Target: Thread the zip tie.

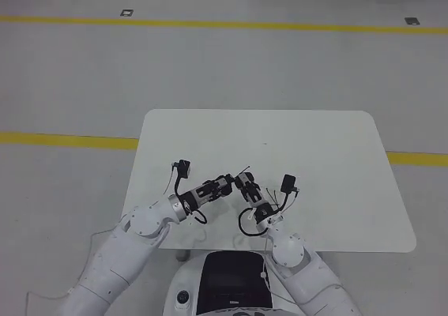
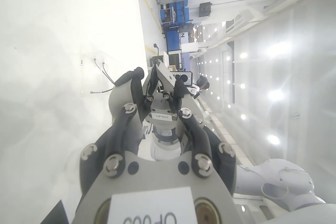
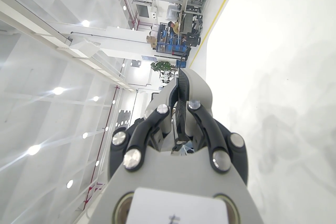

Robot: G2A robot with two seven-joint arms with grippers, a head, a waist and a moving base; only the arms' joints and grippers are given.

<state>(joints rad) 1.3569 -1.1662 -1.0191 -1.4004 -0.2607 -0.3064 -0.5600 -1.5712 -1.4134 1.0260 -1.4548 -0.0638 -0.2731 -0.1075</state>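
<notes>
Misalignment is the likely failure. The right gripper [image 3: 181,75], fingers pressed together on the thin black plastic zip tie [image 3: 185,53], holds it above the white rounded table [image 1: 326,158]. The left gripper [image 2: 158,75], jaws apart, could knock its free tail aside.

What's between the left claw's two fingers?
In the left wrist view, the right gripper, shut on the thin black zip tie, shows between the left gripper's spread fingers.
</notes>
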